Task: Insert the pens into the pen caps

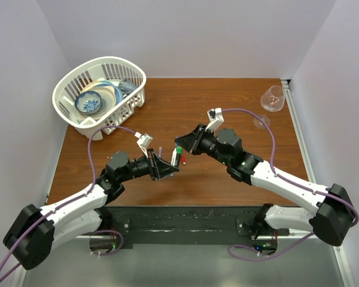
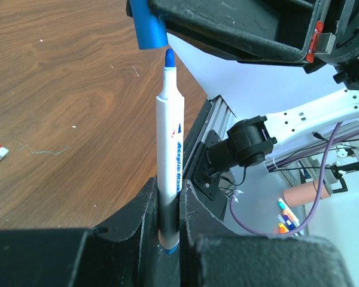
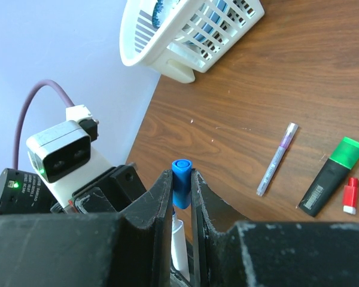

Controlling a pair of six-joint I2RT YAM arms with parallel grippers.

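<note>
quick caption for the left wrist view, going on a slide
White blue-tipped marker upright in the left gripper, its tip just below the blue cap in the right gripper, not yet inserted.

The only writing I can read is on the white pen (image 2: pixel 169 149) that my left gripper (image 2: pixel 169 194) holds upright. Blue letters run lengthwise down its barrel, from the 12 o'clock end toward 6 o'clock. They spell "Acrylic Marke", and the rest of the word is hidden between my fingers at the 6 o'clock end. Just past the first letter, toward 12 o'clock, sits a tiny red-and-blue emblem, too small to make out. From the top camera the same pen is too small for its lettering to be read.
</note>
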